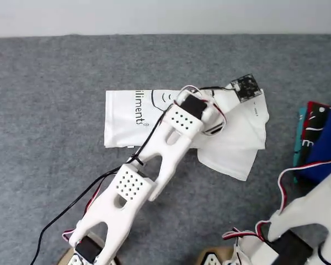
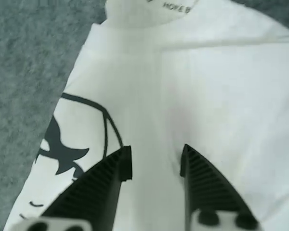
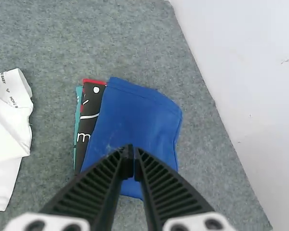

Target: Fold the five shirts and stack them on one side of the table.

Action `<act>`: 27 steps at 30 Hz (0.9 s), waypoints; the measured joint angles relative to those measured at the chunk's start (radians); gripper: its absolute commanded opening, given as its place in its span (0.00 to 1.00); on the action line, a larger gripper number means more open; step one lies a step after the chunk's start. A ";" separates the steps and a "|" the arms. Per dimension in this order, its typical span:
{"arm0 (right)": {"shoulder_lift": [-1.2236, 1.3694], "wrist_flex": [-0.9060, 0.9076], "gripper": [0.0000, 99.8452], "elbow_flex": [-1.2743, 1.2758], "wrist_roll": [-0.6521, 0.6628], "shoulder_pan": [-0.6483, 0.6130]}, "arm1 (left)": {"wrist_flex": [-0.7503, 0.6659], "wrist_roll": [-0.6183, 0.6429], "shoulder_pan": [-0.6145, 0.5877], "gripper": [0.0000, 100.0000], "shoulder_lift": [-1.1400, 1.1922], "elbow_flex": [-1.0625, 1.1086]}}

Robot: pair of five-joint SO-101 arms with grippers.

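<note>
Over the half-folded white shirt point(image 1: 127, 121), the left hand point(image 2: 154, 161) hangs spread, likely to grip a fold; the right hand point(image 3: 134, 160), pressed together, hovers above the blue-topped stack point(image 3: 144, 120).

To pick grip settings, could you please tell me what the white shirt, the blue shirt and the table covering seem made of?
The white shirt looks like soft matte knit cotton: it creases and drapes limply. The blue shirt seems similar matte fabric, with rounded folded edges. The table covering looks like grey felt or short-pile carpet, given its fuzzy, speckled texture.
</note>
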 measured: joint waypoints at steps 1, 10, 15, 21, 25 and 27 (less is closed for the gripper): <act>0.000 0.000 0.01 0.000 0.000 0.000 | 0.000 0.000 -0.006 0.17 0.000 0.000; 0.000 0.000 0.01 0.000 0.000 0.000 | 0.000 -0.035 -0.089 0.17 0.000 0.000; -0.034 0.000 0.01 0.000 0.000 0.000 | 0.078 -0.037 -0.080 0.17 0.000 -0.048; -0.043 0.000 0.01 0.000 0.000 0.000 | 0.253 -0.037 0.051 0.17 -0.008 -0.195; -0.043 0.000 0.01 0.000 0.000 0.000 | 0.281 -0.037 0.140 0.17 -0.003 -0.209; -0.043 0.000 0.01 0.000 0.000 0.000 | 0.265 -0.037 0.146 0.17 0.029 -0.216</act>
